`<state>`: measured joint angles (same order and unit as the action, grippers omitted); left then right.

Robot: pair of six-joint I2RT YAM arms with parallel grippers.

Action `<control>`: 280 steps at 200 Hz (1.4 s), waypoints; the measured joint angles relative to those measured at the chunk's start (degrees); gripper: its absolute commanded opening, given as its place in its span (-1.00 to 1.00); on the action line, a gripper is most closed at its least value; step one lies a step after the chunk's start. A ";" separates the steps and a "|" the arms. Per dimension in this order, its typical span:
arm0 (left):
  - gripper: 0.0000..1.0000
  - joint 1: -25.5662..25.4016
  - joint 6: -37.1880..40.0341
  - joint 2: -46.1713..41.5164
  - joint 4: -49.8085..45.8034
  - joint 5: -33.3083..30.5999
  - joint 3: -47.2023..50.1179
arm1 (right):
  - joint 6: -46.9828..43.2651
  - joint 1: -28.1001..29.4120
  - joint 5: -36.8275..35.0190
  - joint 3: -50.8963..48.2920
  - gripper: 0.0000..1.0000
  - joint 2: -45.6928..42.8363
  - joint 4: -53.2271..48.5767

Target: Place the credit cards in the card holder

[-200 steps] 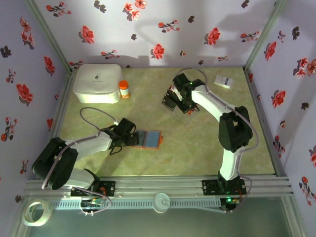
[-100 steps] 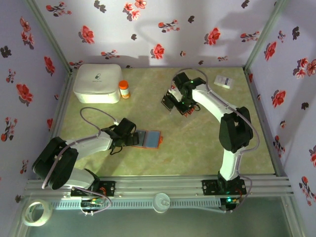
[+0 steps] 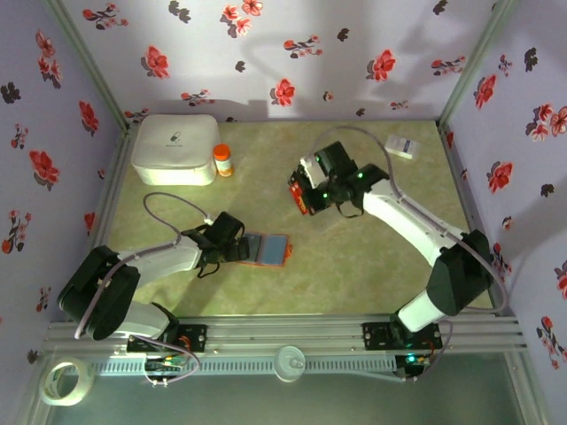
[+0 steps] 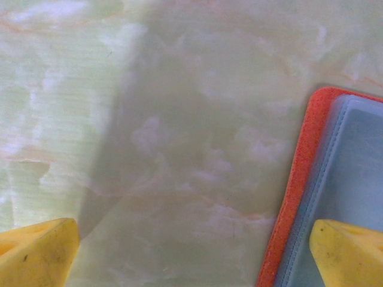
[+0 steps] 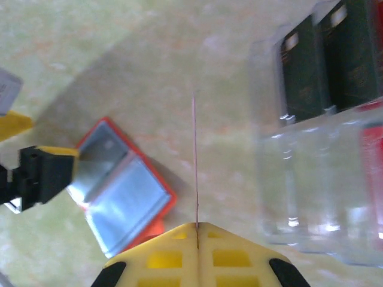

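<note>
No text readable: print on white slip (image 3: pixel 404 146) and logo on white box (image 3: pixel 174 149) too small. card holder (image 3: pixel 268 249) lies open mid-table, orange-red rim, bluish-grey inside. left gripper (image 4: pixel 191 260) spread wide at its left edge. right gripper (image 5: pixel 197 227) clenched on a red card (image 3: pixel 301 197). black credit cards (image 5: pixel 317 66) stand in clear rack (image 5: pixel 299 197).

Light: bright, diffuse, overhead.
Shadows: soft, on floral paper back wall (image 3: pixel 266 53), 12 o'clock.
Focus: right wrist view blurred.
</note>
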<state>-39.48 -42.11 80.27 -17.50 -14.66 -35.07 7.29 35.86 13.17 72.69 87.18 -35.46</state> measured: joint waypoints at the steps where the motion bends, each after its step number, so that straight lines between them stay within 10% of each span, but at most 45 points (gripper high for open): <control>1: 0.99 -0.02 -0.02 -0.02 -0.04 -0.04 0.00 | 0.55 0.09 0.17 -0.42 -1.00 -0.09 0.52; 131: 0.99 -0.81 -4.83 -4.55 -2.71 -1.88 3.08 | 47.01 15.34 -3.15 -35.30 -1.00 6.29 64.15; 280: 0.99 -0.72 -3.69 -4.55 -8.61 -2.36 0.11 | 53.18 15.96 1.05 -34.12 -1.00 15.08 72.54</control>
<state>-40.21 -45.80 75.72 -26.11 -17.02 -34.96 60.47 51.81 14.22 38.57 102.26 37.08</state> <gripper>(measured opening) 0.996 0.057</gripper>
